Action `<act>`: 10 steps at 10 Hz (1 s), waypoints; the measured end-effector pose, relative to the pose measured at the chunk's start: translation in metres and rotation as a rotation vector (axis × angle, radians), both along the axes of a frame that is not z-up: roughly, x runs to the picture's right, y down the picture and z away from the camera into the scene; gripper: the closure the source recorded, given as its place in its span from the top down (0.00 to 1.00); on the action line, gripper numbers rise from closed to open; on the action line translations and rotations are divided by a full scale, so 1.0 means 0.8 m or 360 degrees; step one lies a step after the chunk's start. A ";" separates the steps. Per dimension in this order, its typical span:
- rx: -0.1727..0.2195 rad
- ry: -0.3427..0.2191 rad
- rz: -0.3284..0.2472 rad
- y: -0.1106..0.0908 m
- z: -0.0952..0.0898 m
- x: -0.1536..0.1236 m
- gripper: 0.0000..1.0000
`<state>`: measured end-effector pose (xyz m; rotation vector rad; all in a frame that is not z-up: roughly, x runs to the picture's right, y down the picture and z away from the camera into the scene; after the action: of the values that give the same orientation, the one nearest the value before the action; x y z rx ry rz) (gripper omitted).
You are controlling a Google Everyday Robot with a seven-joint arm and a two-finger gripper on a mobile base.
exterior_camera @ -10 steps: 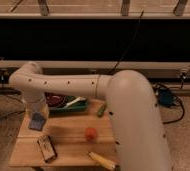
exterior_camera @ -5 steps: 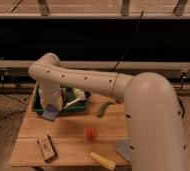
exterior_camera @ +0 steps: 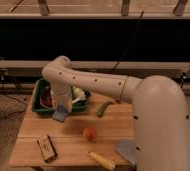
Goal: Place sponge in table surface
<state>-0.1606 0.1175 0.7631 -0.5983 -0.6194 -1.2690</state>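
— Camera view check: what does the sponge (exterior_camera: 60,115) look like?

— It's a small blue-grey block with soft rounded corners, tilted, with its lower end well above the bench (exterior_camera: 73,145).

— Where is it relative to the tool (exterior_camera: 62,108)?

— Right at the tool's tip. The tool hangs down from the white arm (exterior_camera: 103,85) at the front edge of the green tray (exterior_camera: 38,100), and it looks clamped on the sponge's upper end. The sponge sticks out below it, over the bench's back left part.

— And around that?

— The tray sits at the bench's back left corner with something red and white inside. A green pod-shaped vegetable (exterior_camera: 105,108) lies to the right of the tray. A red-orange round fruit (exterior_camera: 90,133) sits mid-bench. A brown block with dark edges (exterior_camera: 47,148) lies at the front left, a yellow corn-like piece (exterior_camera: 103,160) at the front, and a grey cloth (exterior_camera: 125,150) beside it by the arm's base.
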 end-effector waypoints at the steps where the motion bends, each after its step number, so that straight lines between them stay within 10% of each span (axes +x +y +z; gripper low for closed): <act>1: -0.0029 0.0013 -0.0005 0.019 0.006 0.003 0.00; 5: -0.0104 0.0079 -0.0002 0.071 0.034 0.025 0.28; 10: -0.0075 0.0135 0.0104 0.078 0.062 0.059 0.72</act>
<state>-0.1132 0.1800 0.8124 -0.6624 -0.5951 -1.1649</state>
